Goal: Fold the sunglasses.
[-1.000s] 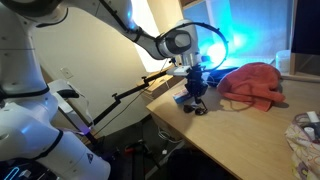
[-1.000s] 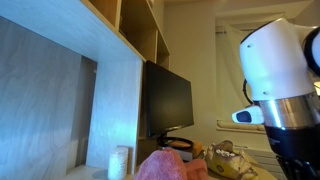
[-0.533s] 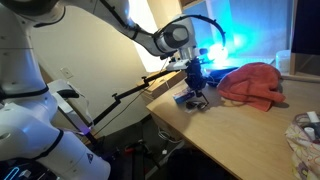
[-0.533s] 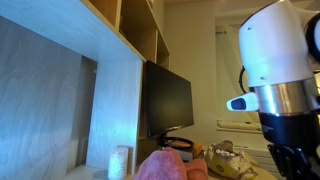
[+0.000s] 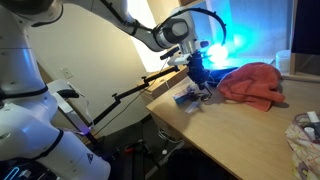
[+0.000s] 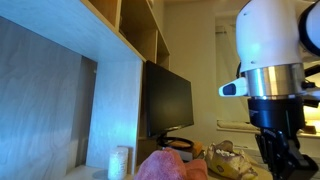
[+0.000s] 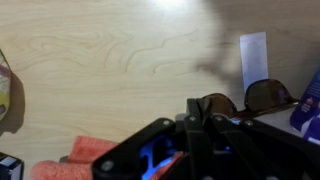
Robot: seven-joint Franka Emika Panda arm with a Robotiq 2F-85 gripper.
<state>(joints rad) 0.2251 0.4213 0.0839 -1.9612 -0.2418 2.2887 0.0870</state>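
The sunglasses (image 7: pixel 247 98) hang from my gripper above the wooden table, dark-framed with two brownish lenses, at my fingertips in the wrist view. In an exterior view the sunglasses (image 5: pixel 197 97) are held up near the table's edge beside a blue-and-white packet (image 5: pixel 184 97). My gripper (image 7: pixel 198 108) is shut, fingers closed on the sunglasses. It overlaps the near lens in the wrist view, and the gripper (image 5: pixel 198 82) holds the glasses in an exterior view. Whether the arms of the glasses are folded is hidden.
A red cloth (image 5: pixel 250 82) is heaped beyond the glasses and shows again as the red cloth (image 7: pixel 85 155) in the wrist view. A white paper slip (image 7: pixel 254 60) and the packet (image 7: pixel 310 105) lie close by. A crumpled bag (image 5: pixel 305 135) sits near the table's corner. A monitor (image 6: pixel 166 100) stands behind.
My gripper has risen a little from the table and stayed shut. The sunglasses have risen with it.
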